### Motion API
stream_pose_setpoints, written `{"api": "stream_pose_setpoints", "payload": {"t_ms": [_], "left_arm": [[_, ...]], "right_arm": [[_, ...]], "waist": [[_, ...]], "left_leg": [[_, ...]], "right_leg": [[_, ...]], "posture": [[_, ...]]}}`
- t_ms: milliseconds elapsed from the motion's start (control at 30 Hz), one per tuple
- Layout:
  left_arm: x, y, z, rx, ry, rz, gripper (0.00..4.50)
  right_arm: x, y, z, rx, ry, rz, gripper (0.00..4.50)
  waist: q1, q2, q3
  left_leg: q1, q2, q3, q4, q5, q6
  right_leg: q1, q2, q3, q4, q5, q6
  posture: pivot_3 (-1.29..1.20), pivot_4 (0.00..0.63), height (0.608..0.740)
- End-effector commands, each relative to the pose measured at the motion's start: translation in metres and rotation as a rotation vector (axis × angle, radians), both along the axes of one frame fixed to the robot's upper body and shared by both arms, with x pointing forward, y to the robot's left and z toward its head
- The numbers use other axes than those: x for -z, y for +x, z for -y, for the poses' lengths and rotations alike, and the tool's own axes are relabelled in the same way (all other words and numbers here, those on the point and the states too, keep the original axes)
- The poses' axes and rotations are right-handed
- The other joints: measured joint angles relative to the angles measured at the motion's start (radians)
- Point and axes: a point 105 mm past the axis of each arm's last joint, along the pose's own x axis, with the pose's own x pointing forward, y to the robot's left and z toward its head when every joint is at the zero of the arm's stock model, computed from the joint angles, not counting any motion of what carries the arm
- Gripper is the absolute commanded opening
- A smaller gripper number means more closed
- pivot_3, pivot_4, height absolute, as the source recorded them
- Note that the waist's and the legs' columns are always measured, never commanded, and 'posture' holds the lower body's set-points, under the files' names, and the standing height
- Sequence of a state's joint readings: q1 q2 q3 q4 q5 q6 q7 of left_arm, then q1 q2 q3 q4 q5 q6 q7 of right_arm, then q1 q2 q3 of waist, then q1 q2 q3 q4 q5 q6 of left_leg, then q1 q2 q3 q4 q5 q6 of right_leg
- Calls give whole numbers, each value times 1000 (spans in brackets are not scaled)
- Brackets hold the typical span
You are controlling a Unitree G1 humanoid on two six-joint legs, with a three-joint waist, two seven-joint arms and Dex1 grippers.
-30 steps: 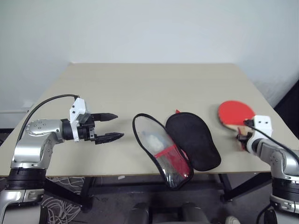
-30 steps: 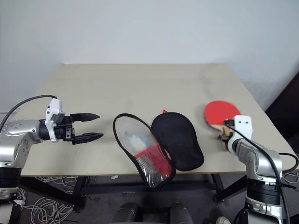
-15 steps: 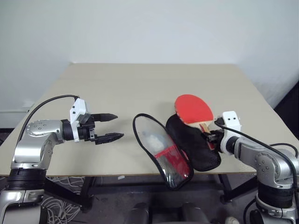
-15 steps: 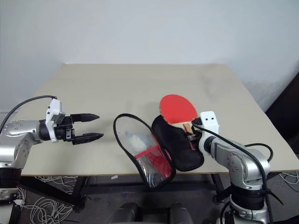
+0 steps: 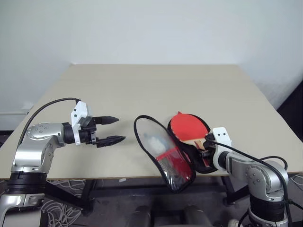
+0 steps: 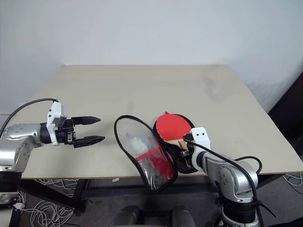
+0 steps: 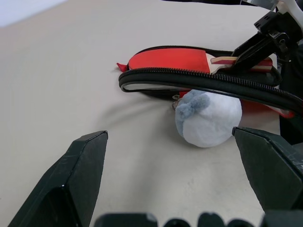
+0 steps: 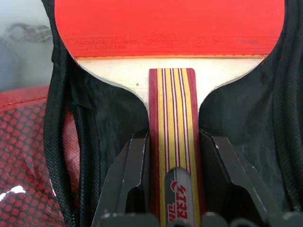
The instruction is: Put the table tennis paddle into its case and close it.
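The case (image 5: 161,152) lies unzipped near the table's front edge. One flap with clear and red mesh panels stands up on the left, and the black-lined half (image 6: 185,163) lies flat on the right. The table tennis paddle (image 5: 188,128) has a red blade and a striped wooden handle (image 8: 171,109). Its blade rests over the black-lined half. My right gripper (image 5: 204,144) is shut on the handle, one finger on each side. My left gripper (image 5: 120,128) hovers open to the left of the case, apart from it and holding nothing.
A white and grey soft ball (image 7: 207,118) sits by the case's raised flap, seen through the clear panel (image 5: 152,140). The beige table (image 5: 142,85) stretches bare behind the case. The case's lower end hangs past the front edge (image 5: 94,176).
My right gripper has carried the paddle from the table's right side leftward and down onto the black-lined half of the case. The left arm and the case have not moved.
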State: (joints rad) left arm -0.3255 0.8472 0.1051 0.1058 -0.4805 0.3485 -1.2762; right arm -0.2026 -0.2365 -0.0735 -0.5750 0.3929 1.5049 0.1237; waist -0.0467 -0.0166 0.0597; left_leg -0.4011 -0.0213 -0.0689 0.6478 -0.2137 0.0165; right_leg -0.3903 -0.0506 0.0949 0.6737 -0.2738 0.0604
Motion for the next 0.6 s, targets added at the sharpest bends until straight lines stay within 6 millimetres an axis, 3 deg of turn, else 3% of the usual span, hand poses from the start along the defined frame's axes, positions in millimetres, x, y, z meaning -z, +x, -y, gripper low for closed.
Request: {"api": "stream_pose_setpoints", "payload": {"t_ms": [33,267,300,433,567,600], "left_arm": [[-11,0,3,11,5,51,4500],[-11,0,2,10,6,49,4500],[-11,0,2,10,7,49,4500],[-11,0,2,8,6,47,4500],[-11,0,2,7,-1,42,4500],[-11,0,1,6,3,42,4500]], "right_arm": [[-8,4,13,45,-48,58,1128],[-5,1,7,13,-45,46,1128],[-4,-1,6,-1,-51,43,1837],[-5,-3,5,-17,-52,41,3124],[-26,3,5,-57,-4,89,4352],[-34,5,6,-79,8,108,4433]], "waist": [[0,0,0],[0,0,0],[0,0,0],[-1,0,0],[-1,0,0],[0,0,0]], "left_leg": [[0,0,0,0,0,0],[0,0,0,0,0,0],[0,0,0,0,0,0],[1,0,0,0,0,0],[1,0,0,-1,0,0],[1,0,0,-1,0,0]], "right_leg": [[0,0,0,0,0,0],[0,0,0,0,0,0],[0,0,0,0,0,0],[0,0,0,0,0,0],[0,0,0,0,-3,4],[1,0,0,0,-3,4]], "posture": [[0,0,734],[0,0,734],[0,0,734],[0,0,734],[0,0,734],[0,0,734]]}}
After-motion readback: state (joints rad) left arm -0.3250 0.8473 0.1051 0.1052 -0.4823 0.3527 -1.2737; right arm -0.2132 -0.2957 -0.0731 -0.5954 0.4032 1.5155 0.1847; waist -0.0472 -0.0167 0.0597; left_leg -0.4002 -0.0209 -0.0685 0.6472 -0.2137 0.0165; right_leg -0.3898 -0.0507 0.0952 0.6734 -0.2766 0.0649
